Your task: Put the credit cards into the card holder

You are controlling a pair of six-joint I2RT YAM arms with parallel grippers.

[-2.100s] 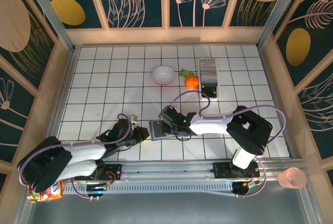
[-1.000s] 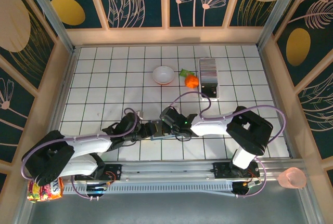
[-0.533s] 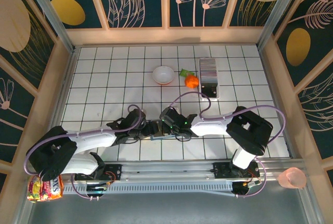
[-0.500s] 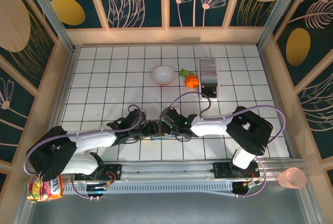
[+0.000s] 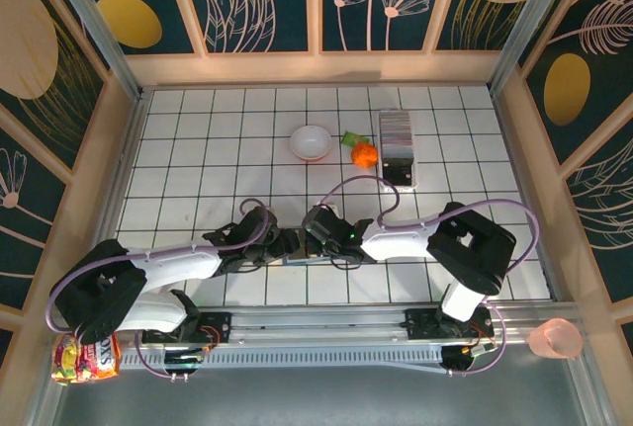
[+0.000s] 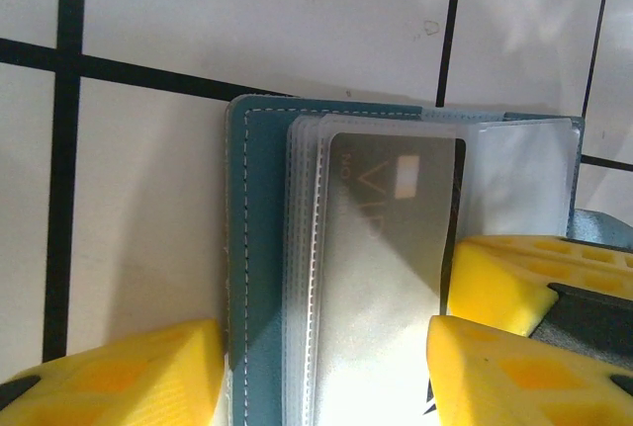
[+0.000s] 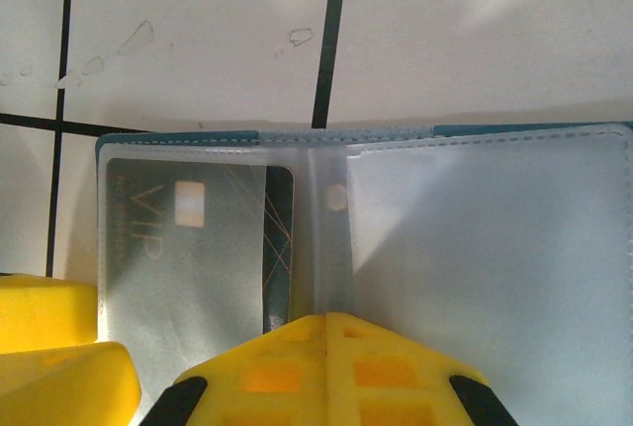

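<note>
1. At the bottom corners of the overhead frame, off the desk (image 5: 198, 149), sit one colourful packet (image 5: 84, 357) on the left and one pink cup (image 5: 554, 339) on the right.
2. Higher, at lower middle, lies one card holder (image 5: 295, 253), teal and opened flat. One silver-grey VIP card (image 6: 386, 248) sits in a clear sleeve on one of its halves.
3. Further up, at upper right, one stack of credit cards (image 5: 399, 127) stands edge-on at the far end of one black stand (image 5: 401, 169), well apart from the holder. Just left of the stand are one orange toy (image 5: 364, 154) and one white bowl (image 5: 312, 141).
4. Two arms rise from one metal rail (image 5: 326, 332) along the bottom edge. They stretch low toward each other and meet over the holder.
5. Left tool (image 6: 321, 347): its yellow fingers (image 6: 119, 377) stand apart. One is outside the stitched teal cover and the other is at the card's opposite edge, so the card-bearing half lies between them.
6. Right tool (image 7: 326, 332): its fingers are pressed together over the holder's fold, between the sleeve with the card and the other clear sleeve.
7. White tiles with black lines cover the desk, with a few faint smudges beside the holder.
8. Wooden-framed walls (image 5: 262, 1) enclose it on three sides, their dark teal panels patterned with gold ovals and cream leaf outlines.
</note>
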